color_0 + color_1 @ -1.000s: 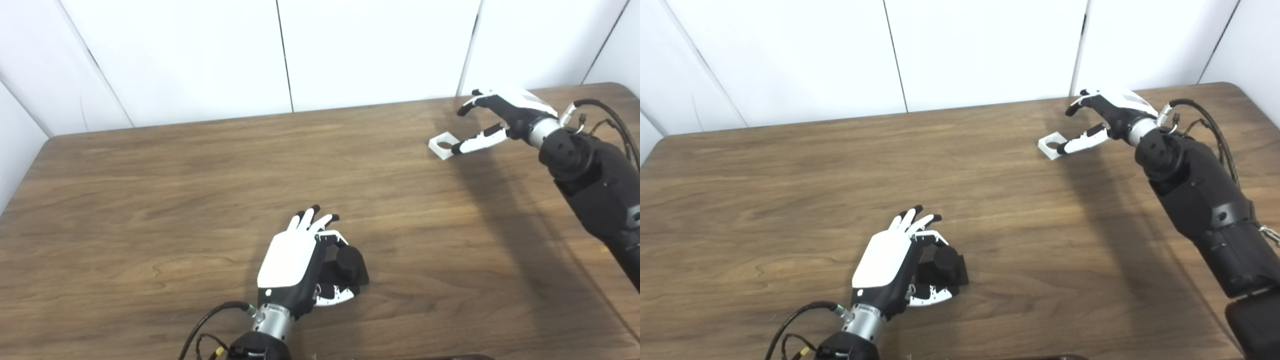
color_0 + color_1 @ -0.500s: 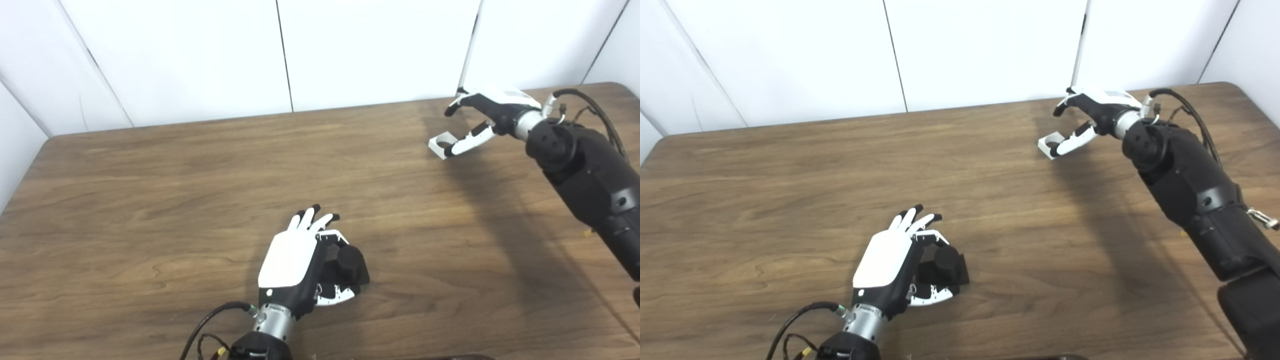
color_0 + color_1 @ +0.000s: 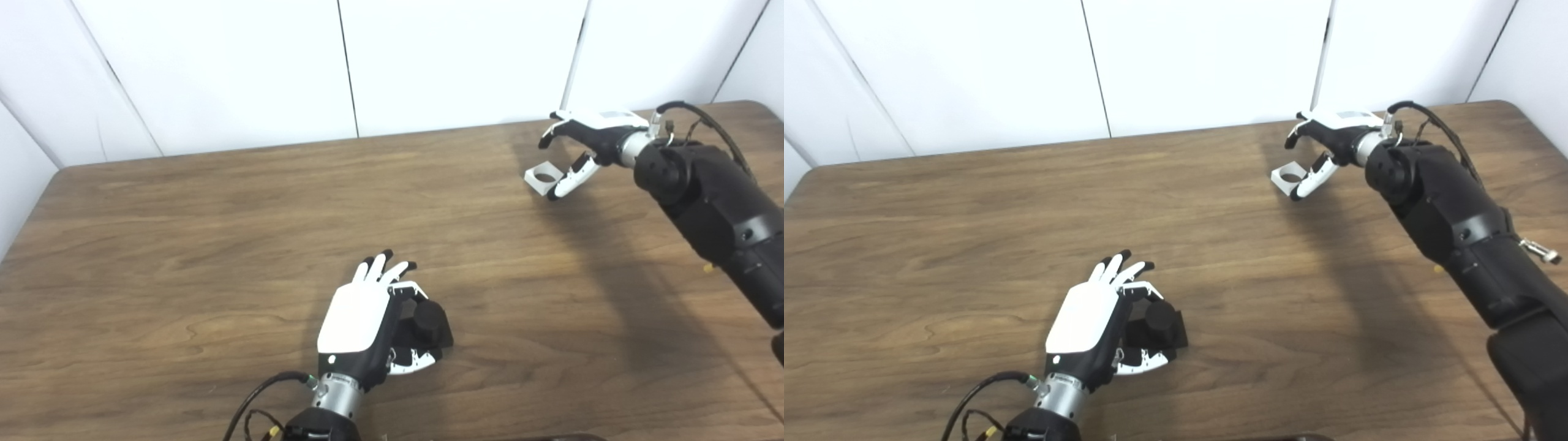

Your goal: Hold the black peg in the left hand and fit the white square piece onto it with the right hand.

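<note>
The black peg (image 3: 429, 321) stands on its square base on the table, near the front centre. My left hand (image 3: 358, 321) lies beside it on the left, thumb and one finger curled round the base and touching it; the other fingers point straight out. The white square piece (image 3: 541, 178), with a round hole, lies flat at the far right of the table. My right hand (image 3: 591, 138) hovers open just beyond and to the right of it. Its thumb (image 3: 566, 179) reaches down along the piece's right edge, and the fingers (image 3: 548, 136) curl above it without closing.
The brown wooden table (image 3: 184, 245) ends at white wall panels (image 3: 245, 73) at the back. My black right forearm (image 3: 716, 208) crosses the table's right side, casting a shadow. A cable (image 3: 257, 398) trails from the left wrist at the front edge.
My right hand has shifted left and farther back over the white piece. Its thumb has swung from across the piece's hole to its right edge. Left hand and peg have stayed put.
</note>
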`<action>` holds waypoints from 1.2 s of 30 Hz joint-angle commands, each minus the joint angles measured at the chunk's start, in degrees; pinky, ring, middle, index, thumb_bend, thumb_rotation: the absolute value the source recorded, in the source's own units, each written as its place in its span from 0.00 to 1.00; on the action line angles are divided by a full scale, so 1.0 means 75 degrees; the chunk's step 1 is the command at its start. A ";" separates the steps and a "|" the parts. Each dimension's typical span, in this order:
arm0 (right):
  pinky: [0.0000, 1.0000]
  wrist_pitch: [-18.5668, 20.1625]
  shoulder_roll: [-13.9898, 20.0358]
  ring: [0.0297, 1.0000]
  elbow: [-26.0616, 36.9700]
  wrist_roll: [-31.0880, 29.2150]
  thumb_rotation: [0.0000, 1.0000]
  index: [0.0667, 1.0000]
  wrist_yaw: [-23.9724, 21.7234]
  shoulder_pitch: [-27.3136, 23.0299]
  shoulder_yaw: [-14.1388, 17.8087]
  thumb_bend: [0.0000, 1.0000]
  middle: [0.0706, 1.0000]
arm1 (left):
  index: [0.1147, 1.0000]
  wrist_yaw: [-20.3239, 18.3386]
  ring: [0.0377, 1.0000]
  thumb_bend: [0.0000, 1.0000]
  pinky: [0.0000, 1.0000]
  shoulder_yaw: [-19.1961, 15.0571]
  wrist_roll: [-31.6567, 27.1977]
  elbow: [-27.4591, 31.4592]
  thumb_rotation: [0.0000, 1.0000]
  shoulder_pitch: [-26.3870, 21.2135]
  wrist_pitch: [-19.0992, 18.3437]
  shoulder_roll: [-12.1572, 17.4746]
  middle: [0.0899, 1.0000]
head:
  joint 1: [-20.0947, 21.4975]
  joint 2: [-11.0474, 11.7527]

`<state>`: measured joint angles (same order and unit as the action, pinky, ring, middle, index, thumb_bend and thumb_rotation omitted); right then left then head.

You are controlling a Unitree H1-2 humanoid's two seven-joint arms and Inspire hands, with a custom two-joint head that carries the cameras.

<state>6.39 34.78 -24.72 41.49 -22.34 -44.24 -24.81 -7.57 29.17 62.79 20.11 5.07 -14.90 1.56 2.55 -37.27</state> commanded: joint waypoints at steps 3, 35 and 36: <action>1.00 -0.0331 0.0175 1.00 0.0008 0.0274 0.26 0.76 0.0034 -0.0649 -0.0024 0.86 1.00 | 0.42 -0.0038 1.00 0.52 1.00 0.0036 0.0102 -0.0211 0.08 0.0163 -0.0067 -0.0101 0.88 | -0.0002 -0.0002; 1.00 -0.1155 0.0164 1.00 -0.0572 0.1064 0.23 0.75 -0.0257 -0.1019 -0.0429 0.85 0.99 | 0.42 0.0007 1.00 0.52 1.00 -0.0021 0.0051 -0.0263 0.08 0.0101 -0.0122 -0.0230 0.88 | -0.0064 0.0006; 1.00 -0.1170 0.0154 1.00 -0.0599 0.1072 0.23 0.75 -0.0261 -0.1027 -0.0437 0.84 0.99 | 0.42 0.0010 1.00 0.52 1.00 -0.0019 0.0062 -0.0263 0.08 0.0097 -0.0122 -0.0233 0.88 | -0.0064 0.0006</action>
<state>-1.05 35.14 -29.12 49.03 -25.32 -47.45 -28.57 -6.95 28.99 62.76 19.45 5.08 -15.09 0.55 2.02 -37.18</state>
